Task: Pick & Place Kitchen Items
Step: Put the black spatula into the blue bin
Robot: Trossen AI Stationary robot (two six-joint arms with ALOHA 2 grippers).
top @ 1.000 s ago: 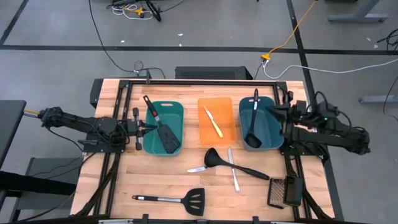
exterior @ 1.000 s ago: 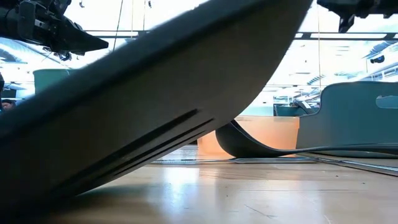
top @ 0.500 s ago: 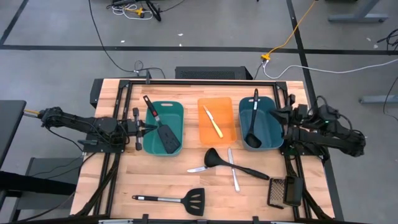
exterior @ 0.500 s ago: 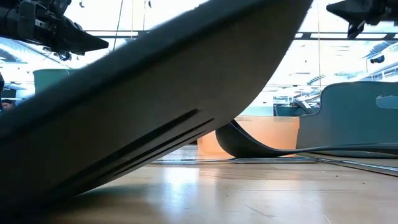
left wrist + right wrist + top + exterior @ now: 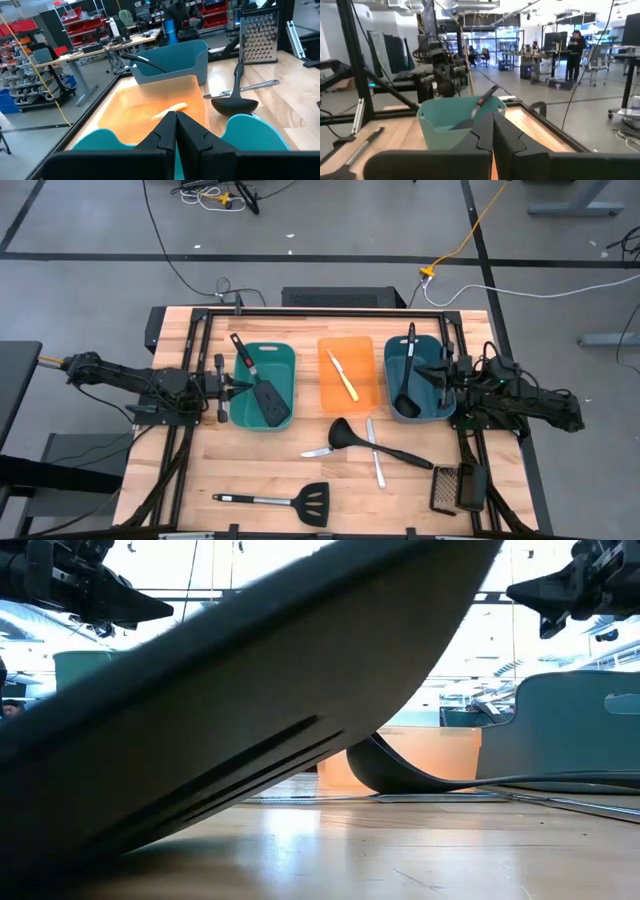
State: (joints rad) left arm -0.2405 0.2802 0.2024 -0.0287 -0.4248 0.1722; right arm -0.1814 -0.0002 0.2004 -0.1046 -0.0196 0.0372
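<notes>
Right claw (image 5: 441,371) advanced, beside binned ladle (image 5: 408,372)

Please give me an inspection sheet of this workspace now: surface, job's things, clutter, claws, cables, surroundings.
Surface: wooden table, bare patches.
Job's things: spatula in green tub; yellow knife on orange tray; ladle in blue tub; loose ladle, two silver knives, spatula.
Clutter: grater.
Claws: left claw shut, beside green tub; right claw shut, over blue tub.
Cables: on floor.
Surroundings: workshop shelves, a person far off.
</notes>
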